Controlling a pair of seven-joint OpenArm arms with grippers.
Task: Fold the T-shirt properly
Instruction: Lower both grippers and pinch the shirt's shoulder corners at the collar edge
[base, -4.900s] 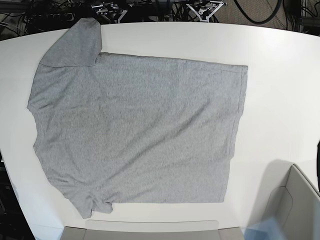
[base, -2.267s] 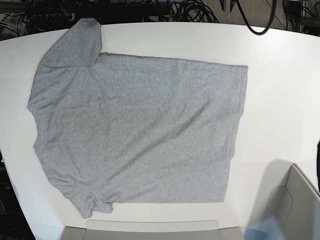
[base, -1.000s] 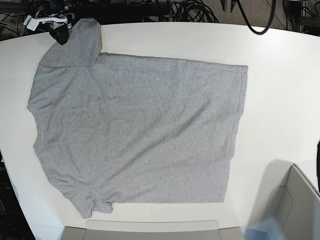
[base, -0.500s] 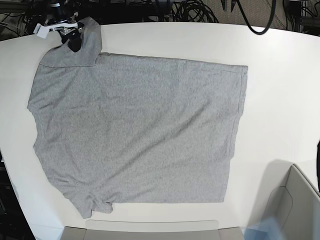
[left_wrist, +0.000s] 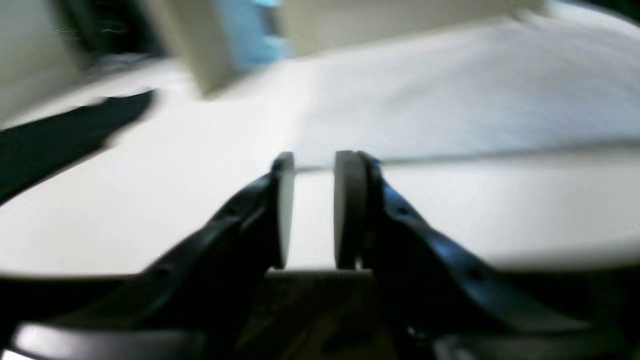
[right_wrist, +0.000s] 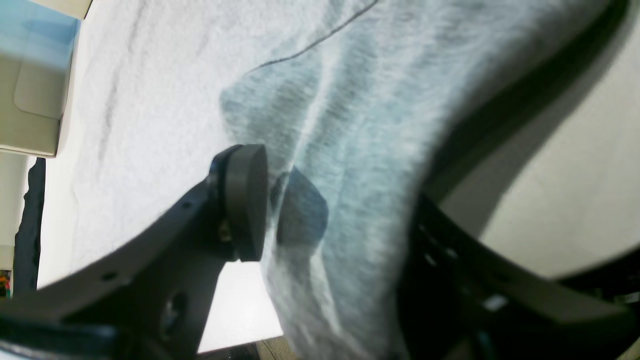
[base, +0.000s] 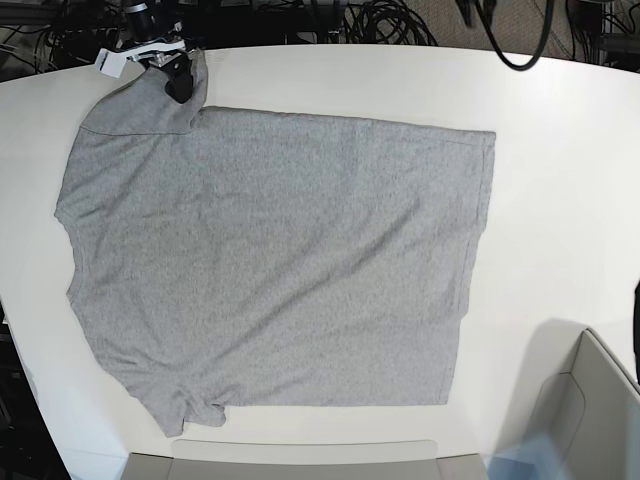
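The heather-grey T-shirt (base: 280, 260) lies spread flat on the white table (base: 560, 150), plain side up, with no lettering showing. My right gripper (base: 176, 78) is at the far left sleeve and is open at its edge. In the right wrist view the sleeve cloth (right_wrist: 360, 125) is at my gripper (right_wrist: 277, 210) and drapes over the other finger, hiding it. My left gripper (left_wrist: 314, 210) is held high by the table's far edge, jaws a narrow gap apart and empty. Its blurred fingertips just show at the top edge of the base view.
A grey bin (base: 300, 460) sits at the table's front edge and another (base: 590, 410) at the front right corner. Black cables (base: 380, 20) run behind the table's far edge. A beige box (left_wrist: 215, 45) shows blurred in the left wrist view.
My right gripper came in at the far left sleeve with its jaws open and has moved the sleeve edge rightward and inward. The shirt body has not moved.
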